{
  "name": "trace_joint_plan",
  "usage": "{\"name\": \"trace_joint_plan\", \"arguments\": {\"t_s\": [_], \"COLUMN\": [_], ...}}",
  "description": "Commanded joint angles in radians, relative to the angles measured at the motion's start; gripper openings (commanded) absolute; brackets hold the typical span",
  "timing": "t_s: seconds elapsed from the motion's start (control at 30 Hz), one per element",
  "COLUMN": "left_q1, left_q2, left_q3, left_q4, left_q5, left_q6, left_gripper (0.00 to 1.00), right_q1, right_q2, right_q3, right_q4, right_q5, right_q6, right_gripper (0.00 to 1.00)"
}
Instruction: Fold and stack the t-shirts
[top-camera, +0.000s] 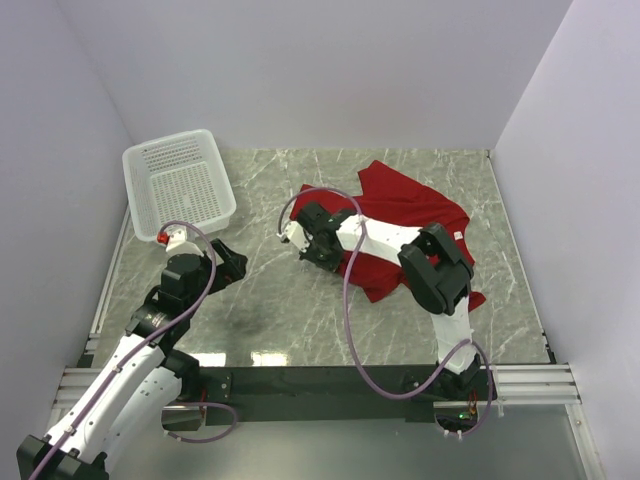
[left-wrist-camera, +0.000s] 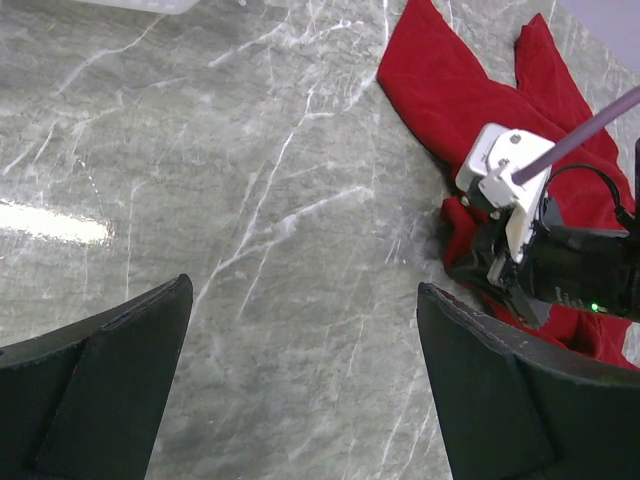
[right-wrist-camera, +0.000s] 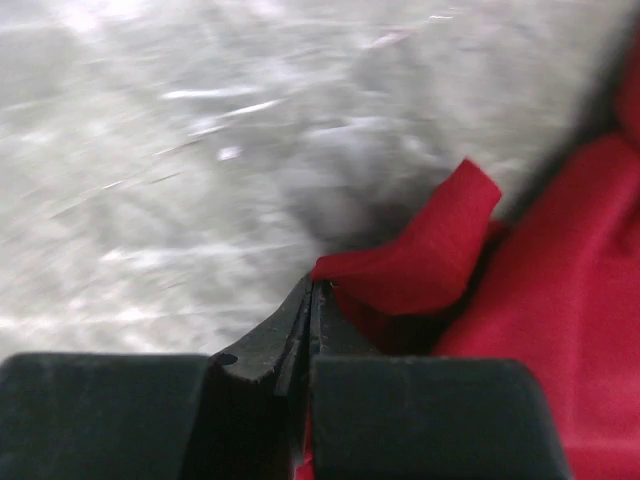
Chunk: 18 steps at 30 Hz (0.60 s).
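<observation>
Pinching red t-shirt (top-camera: 410, 205) in right jaws, left jaws wide, grey marble table (top-camera: 270, 300), white walls (top-camera: 300, 70)

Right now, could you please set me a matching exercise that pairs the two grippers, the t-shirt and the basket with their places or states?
Things:
1. left gripper
2. right gripper
3. t-shirt
4. basket

Places or states:
A. lying crumpled on the right half of the table
B. wide open above bare tabletop
C. at the far left corner
D. shut on an edge of red fabric

Pairs: 1-B, 2-D, 3-A, 4-C
</observation>
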<state>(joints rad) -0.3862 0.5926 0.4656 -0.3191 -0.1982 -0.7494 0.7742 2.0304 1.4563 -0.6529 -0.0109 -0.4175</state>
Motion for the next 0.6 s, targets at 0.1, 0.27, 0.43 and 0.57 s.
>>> {"name": "trace_joint_plan", "arguments": {"t_s": [0.1,0.27,0.43,0.57], "left_q1": [0.003,0.003,0.003,0.003], "left_q2": [-0.011,-0.005,0.003,0.016], "left_q3": [-0.002,-0.019,-0.022,-0.044], "left_q4": [0.066,0.113,0.132,0.149], "left_q5": [0.049,0.114,0.184,0.259], "left_q6": [0.008,0.021,0.044,0.056], "left_gripper": [0.99,0.99,1.00,0.99], "right_q1": [-0.094,-0.139,-0.200,-0.213], "right_q2": [-0.125,-0.105,-0.062,-0.032], "right_q3": [0.199,0.384,0.381,0.381], "right_q4": [-0.287,-0.478,-0.369,-0.315], "right_q5": [-0.626,-0.989,-1.064,-1.058], "right_q6": [-0.149,-0.225,-0.086,0.006], "right_gripper": [0.00,0.00,0.00,0.00]}}
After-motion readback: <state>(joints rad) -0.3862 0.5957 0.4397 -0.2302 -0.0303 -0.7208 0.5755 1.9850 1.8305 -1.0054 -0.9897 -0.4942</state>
